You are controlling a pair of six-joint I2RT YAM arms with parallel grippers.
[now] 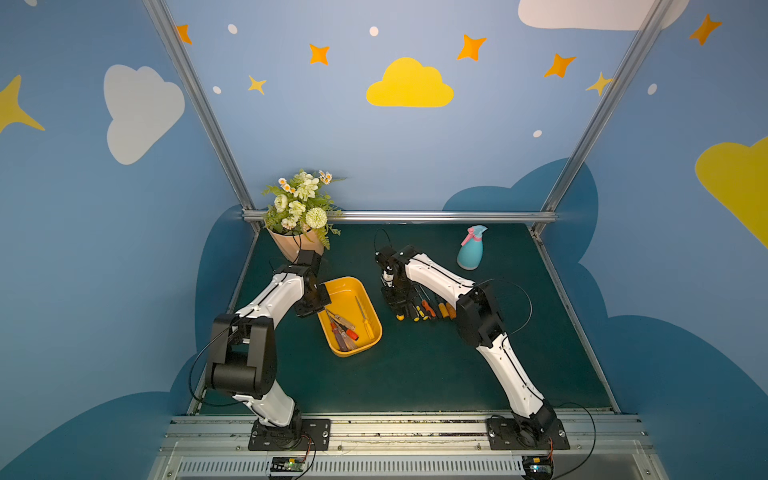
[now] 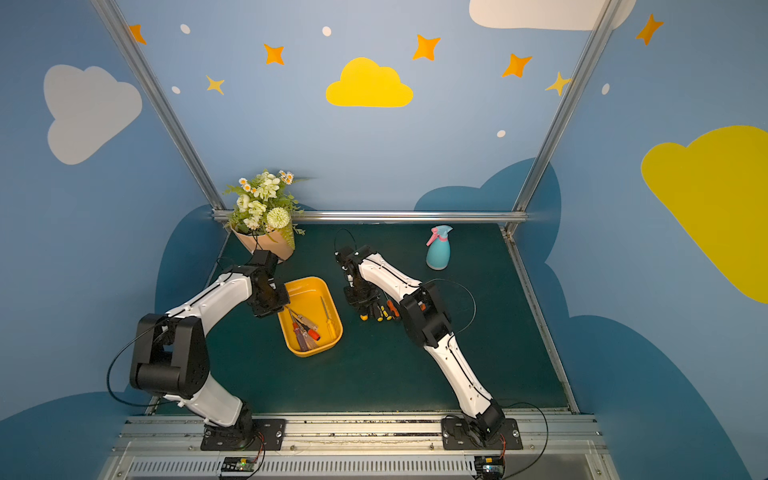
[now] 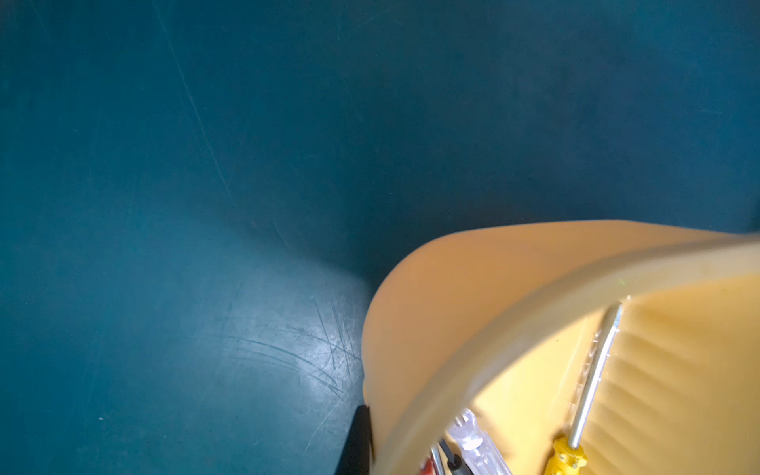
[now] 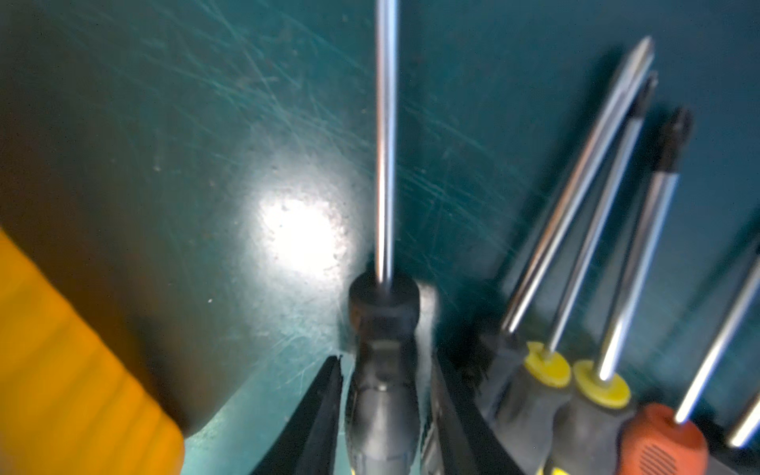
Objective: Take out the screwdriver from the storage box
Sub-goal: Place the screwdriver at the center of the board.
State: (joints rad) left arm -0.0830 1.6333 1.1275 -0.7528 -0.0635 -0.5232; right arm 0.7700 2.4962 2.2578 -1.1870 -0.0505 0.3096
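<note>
Nearest me is the dark green mat (image 1: 415,374), and on it the yellow storage box (image 1: 353,354), sitting slantwise between my two arms. Inside it a yellow screwdriver (image 1: 365,322) lies along the side nearer my right arm, next to a heap of other screwdrivers (image 1: 343,332) with orange and clear handles among them. My left gripper (image 1: 320,308) is at the box's rim, closed down on the wall. In the left wrist view one black finger (image 3: 357,442) presses on the outside, and the other is hidden behind the rim. Just beside the box, out on the mat, lies a black-handled screwdriver (image 4: 382,325). My right gripper (image 4: 384,364) straddles its handle with the jaws a little apart. There's a sliver of mat between one finger and the handle, so no squeeze on it. Close beside that is a row of screwdrivers (image 1: 432,311), with yellow collars and orange grips. Farther back stands the blue spray bottle (image 1: 471,249), and the peach flowerpot (image 1: 286,245) with its flowers fills the far corner.
</note>
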